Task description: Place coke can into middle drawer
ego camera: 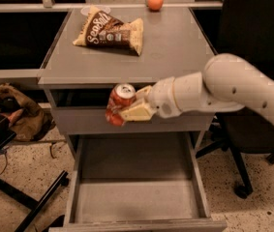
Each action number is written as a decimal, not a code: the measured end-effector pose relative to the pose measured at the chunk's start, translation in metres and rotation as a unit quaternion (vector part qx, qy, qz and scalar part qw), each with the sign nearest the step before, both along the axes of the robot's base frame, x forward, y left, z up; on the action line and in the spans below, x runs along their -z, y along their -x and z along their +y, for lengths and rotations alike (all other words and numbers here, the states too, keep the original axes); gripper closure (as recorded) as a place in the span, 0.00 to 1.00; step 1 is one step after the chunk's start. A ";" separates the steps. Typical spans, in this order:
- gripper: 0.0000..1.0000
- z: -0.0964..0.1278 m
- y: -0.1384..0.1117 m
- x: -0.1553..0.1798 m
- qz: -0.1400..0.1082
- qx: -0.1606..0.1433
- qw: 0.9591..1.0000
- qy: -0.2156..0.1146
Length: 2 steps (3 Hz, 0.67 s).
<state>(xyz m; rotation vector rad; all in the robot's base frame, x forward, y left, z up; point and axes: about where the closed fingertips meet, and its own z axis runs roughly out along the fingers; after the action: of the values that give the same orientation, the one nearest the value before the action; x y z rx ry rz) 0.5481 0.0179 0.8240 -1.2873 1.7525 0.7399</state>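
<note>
The coke can [118, 104] is a small red can with a silver top, held tilted in the air in front of the cabinet's upper drawer front. My gripper [130, 109] is shut on it; one cream finger [137, 112] lies across the can's right side, and the white arm reaches in from the right. The middle drawer [135, 199] is pulled wide open below the can, a shallow grey tray with a bare floor. The can hangs above the drawer's back part.
A brown chip bag [111, 30] and an orange fruit [155, 1] lie on the grey cabinet top [175, 47]. A black office chair [252, 129] stands at the right. A brown bag [18, 112] and black stand legs [25, 202] are on the floor at the left.
</note>
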 end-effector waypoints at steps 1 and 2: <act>1.00 -0.016 0.029 0.092 0.039 0.021 0.999 0.002; 1.00 -0.034 0.050 0.172 0.070 0.053 0.995 0.046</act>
<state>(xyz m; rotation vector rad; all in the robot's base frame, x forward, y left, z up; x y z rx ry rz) 0.4983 -0.0162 0.6520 -1.2162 1.9725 0.7105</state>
